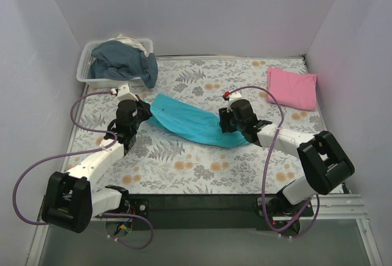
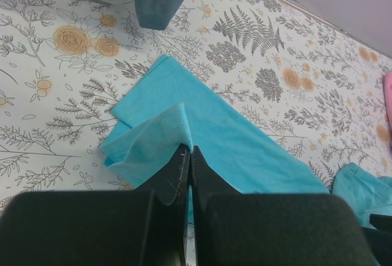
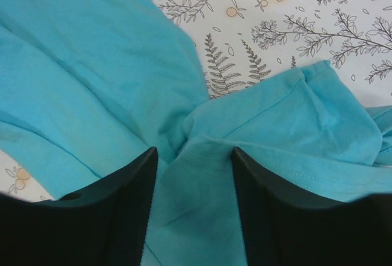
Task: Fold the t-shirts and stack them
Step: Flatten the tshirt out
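We are looking at a robot test cell in a lab, not a home. Plain white panels (image 1: 202, 8) wall in the tabletop (image 1: 184, 168) on three sides, with no furniture or windows. Two white and black arms are bolted to a dark rail (image 1: 202, 205) at the near edge, trailing purple cables (image 1: 24, 192). The floral cloth on the tabletop and a white laundry basket (image 1: 92, 76) of clothes are staged props for practice.

Matt turquoise cotton t-shirt (image 1: 193, 122)
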You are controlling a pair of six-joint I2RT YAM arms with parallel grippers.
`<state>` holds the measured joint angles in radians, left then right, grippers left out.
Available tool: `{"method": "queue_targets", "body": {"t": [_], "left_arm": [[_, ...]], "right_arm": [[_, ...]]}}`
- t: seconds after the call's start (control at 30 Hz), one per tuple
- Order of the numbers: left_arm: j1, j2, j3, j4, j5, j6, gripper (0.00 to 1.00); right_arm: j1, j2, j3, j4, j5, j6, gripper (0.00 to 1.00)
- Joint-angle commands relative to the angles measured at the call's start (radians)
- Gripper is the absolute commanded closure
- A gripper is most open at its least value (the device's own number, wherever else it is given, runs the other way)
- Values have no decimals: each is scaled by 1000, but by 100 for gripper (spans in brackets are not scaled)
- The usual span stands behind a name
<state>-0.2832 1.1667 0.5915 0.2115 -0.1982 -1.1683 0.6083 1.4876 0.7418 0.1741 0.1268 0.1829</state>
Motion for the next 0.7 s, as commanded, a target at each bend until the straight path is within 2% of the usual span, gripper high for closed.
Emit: {"method": "queue_targets", "body": {"t": [0.0, 0.07, 0.1, 0.2, 0.33, 0.67], "left_arm": [[6, -30, -7, 14, -6, 1, 100], [4, -41, -9, 12, -7, 2, 100], [4, -42, -9, 12, -9, 2, 100], [6, -48, -10, 11, -12, 2, 100], [4, -50, -9, 8, -14, 2, 100], [4, -93, -18, 20, 20, -5, 100]], "right_arm": [[18, 29, 45, -8, 80, 0, 58], [19, 28, 44, -12, 91, -2, 68], [19, 23, 42, -15, 103, -6, 81], [19, 8, 37, -24, 128, -11, 93], [18, -52, 25, -47, 140, -11, 94], [19, -366, -38, -145, 218, -33, 97]]}}
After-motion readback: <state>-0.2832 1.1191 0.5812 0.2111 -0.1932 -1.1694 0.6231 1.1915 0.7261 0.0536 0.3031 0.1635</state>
